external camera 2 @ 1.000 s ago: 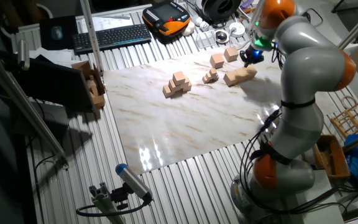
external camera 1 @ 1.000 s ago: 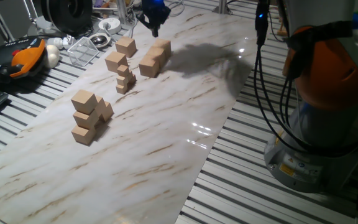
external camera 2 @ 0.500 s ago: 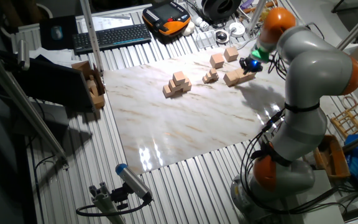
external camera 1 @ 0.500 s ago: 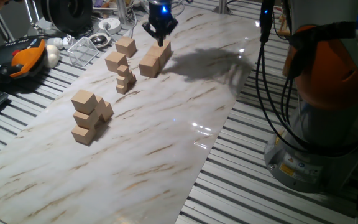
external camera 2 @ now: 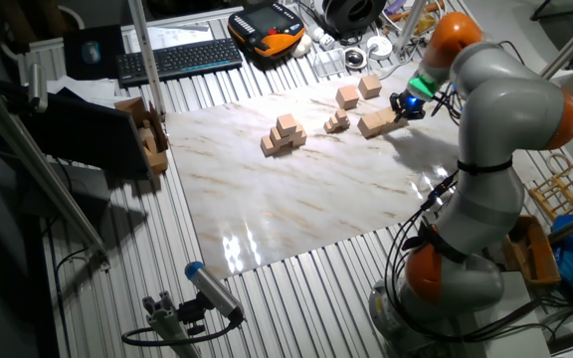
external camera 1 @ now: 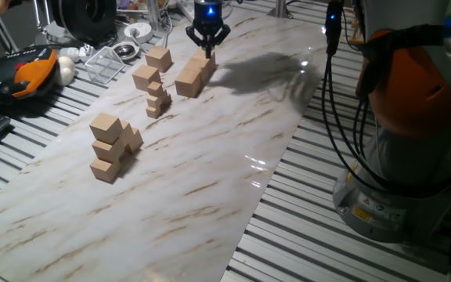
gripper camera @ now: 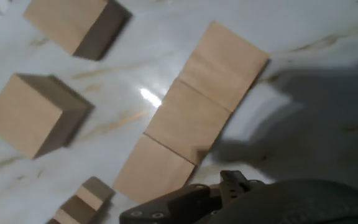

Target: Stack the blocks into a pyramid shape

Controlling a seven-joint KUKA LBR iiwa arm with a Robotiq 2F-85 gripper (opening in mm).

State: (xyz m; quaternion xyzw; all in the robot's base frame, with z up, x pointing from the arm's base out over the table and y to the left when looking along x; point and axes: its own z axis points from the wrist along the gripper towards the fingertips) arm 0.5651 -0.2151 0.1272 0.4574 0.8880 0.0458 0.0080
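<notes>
blocks (gripper camera: 194, 118) | plain tan cubes, three touching in a row | gripper (external camera 1: 207, 45) jaws shut, empty

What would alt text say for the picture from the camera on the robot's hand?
Seen from above, three light-tan wooden cubes lie touching in a diagonal row on a white marble-patterned tabletop. Two separate cubes of the same kind sit at left, much smaller tan cubes at the bottom left, and part of the dark gripper at the bottom edge.

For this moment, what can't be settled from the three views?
- Pile block count: rear cubes hidden behind front ones.
</notes>
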